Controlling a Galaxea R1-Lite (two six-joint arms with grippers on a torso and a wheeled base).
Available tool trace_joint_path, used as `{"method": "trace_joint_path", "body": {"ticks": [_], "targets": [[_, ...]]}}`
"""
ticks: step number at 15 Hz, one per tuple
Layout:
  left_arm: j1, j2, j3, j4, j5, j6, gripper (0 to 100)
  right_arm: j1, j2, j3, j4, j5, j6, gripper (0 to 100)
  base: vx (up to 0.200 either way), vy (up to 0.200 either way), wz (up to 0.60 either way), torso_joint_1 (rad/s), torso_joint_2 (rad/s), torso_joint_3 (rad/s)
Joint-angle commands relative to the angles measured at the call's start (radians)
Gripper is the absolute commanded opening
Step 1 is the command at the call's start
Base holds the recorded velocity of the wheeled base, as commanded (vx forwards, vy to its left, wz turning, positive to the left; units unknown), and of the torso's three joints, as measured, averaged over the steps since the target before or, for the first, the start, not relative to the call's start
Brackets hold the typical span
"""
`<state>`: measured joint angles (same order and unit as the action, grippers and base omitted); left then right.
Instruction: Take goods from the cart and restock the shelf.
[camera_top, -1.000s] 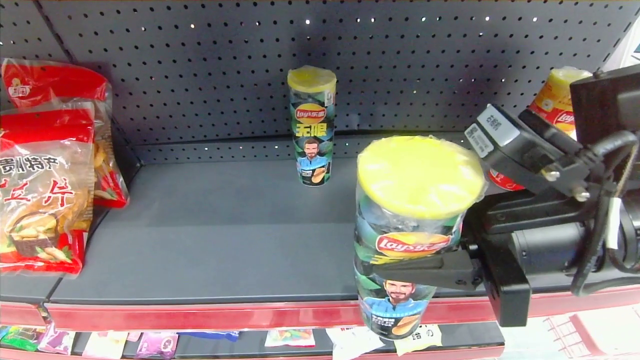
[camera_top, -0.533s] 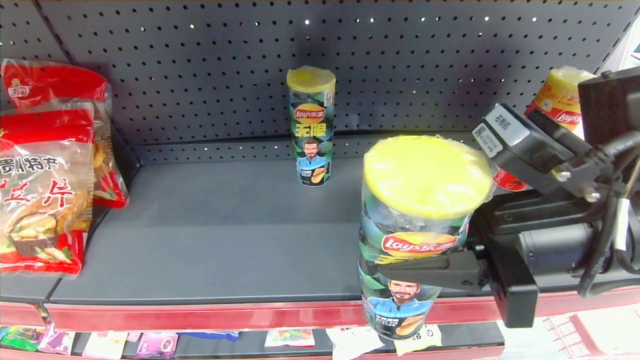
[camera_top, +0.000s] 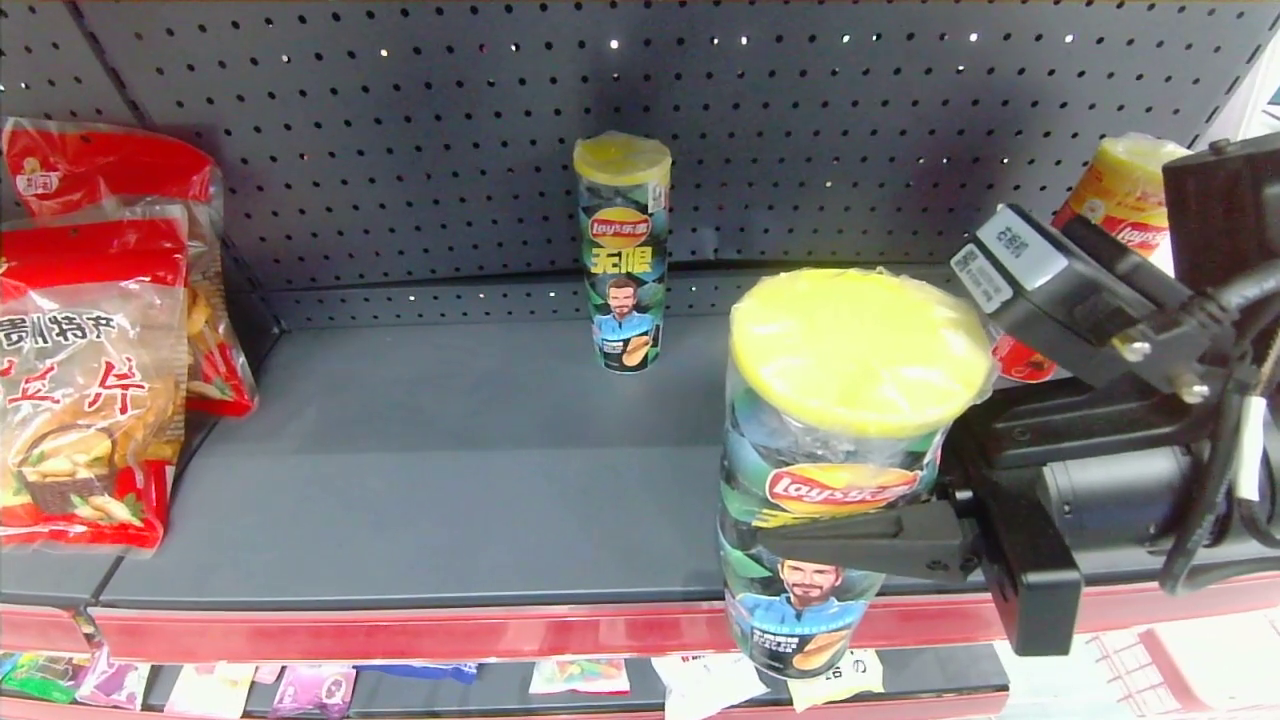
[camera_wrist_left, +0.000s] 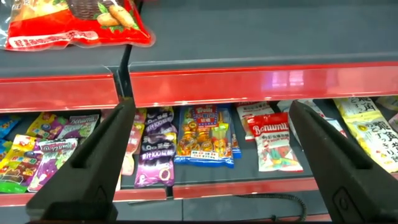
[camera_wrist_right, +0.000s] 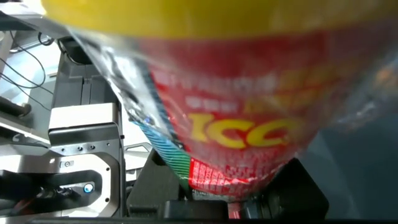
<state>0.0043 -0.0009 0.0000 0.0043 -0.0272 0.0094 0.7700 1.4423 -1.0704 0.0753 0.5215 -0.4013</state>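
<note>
The dark grey shelf (camera_top: 400, 500) has a red front edge and a perforated back panel. A green chip can (camera_top: 622, 255) stands upright near the back edge, about midway along. Red snack bags (camera_top: 90, 380) sit at the left end, and a red-and-yellow can (camera_top: 1125, 190) stands at the back right.

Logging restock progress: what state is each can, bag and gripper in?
Held chip can: upright, lidded, above the front edge of the shelf.
Right gripper: shut on the held chip can.
Left gripper: open, empty.
Back chip can: upright on the shelf, lidded.
Red can: upright, partly hidden.
Snack bags: leaning at the left end.
</note>
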Motion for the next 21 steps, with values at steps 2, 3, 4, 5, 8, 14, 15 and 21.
{"method": "trace_joint_path", "body": {"ticks": [2, 3, 4, 5, 8, 14, 15, 21], "targets": [[0.000, 0.001, 0.000, 0.000, 0.000, 0.000, 100, -0.003, -0.003, 0.001, 0.000, 0.000, -0.001, 0, 0.000, 0.000, 0.00, 0.000, 0.00, 0.000], [0.000, 0.001, 0.000, 0.000, 0.001, 0.000, 100, -0.032, -0.003, 0.004, 0.000, 0.000, 0.001, 0, 0.000, 0.000, 0.00, 0.000, 0.00, 0.000], [0.002, 0.001, 0.000, 0.000, 0.000, 0.001, 100, -0.047, -0.005, 0.009, 0.000, 0.000, 0.001, 0, 0.000, 0.000, 0.00, 0.000, 0.00, 0.000], [0.000, 0.001, 0.000, 0.000, 0.000, 0.001, 100, -0.077, -0.023, 0.021, 0.000, -0.001, 0.009, 0, 0.000, 0.000, 0.00, 0.000, 0.00, 0.000], [0.000, 0.001, 0.000, 0.000, 0.000, 0.001, 100, -0.078, -0.068, 0.066, -0.002, 0.000, 0.027, 0, 0.000, 0.000, 0.00, 0.000, 0.00, 0.000], [0.000, 0.001, 0.000, 0.000, 0.001, 0.001, 100, -0.024, -0.091, 0.106, 0.000, -0.001, 0.025, 0, 0.100, 0.000, 0.00, 0.001, 0.00, 0.000], [0.002, 0.001, 0.000, 0.000, 0.000, 0.001, 100, -0.024, -0.092, 0.110, 0.000, 0.000, 0.027, 0, 0.200, 0.000, 0.00, 0.002, 0.00, 0.002], [0.002, 0.001, 0.000, 0.000, 0.000, 0.000, 100, -0.026, -0.096, 0.121, 0.000, 0.000, 0.025, 0, 0.067, 0.067, 0.00, -0.003, 0.00, 0.003]]}}
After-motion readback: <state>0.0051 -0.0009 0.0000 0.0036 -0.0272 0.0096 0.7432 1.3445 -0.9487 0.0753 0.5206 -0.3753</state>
